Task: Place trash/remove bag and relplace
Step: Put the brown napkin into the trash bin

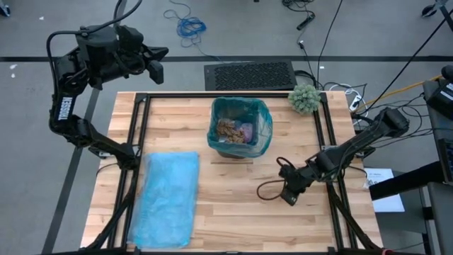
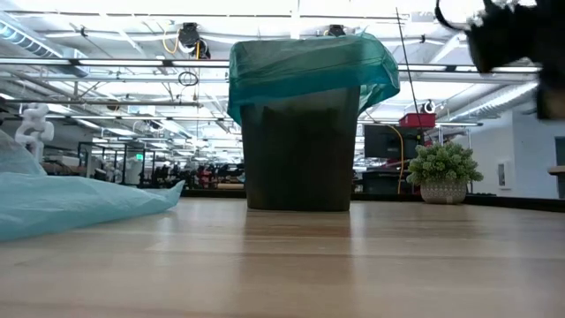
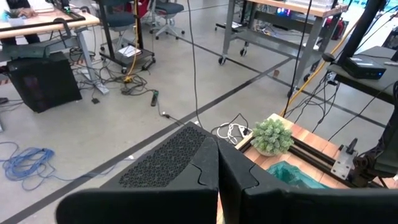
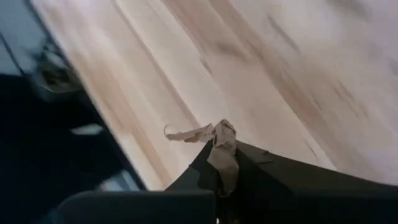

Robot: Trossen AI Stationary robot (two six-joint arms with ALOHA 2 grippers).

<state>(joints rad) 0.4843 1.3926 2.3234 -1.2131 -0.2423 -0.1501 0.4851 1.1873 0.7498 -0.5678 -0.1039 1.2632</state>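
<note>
Pinching a brown paper scrap, right gripper was moving at the front-right of the bin, jaws shut on it. Left gripper parked high by the table's far-left corner, jaws closed, empty. Next: probably carry to bin, drop.

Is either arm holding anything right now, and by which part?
The right gripper pinches a small crumpled brown paper wad by its lower end; the left gripper holds nothing.

Left arm folded high beyond the table's far-left corner, left gripper closed, right arm reaching low, right gripper pinched on a crumpled brown paper scrap
</note>
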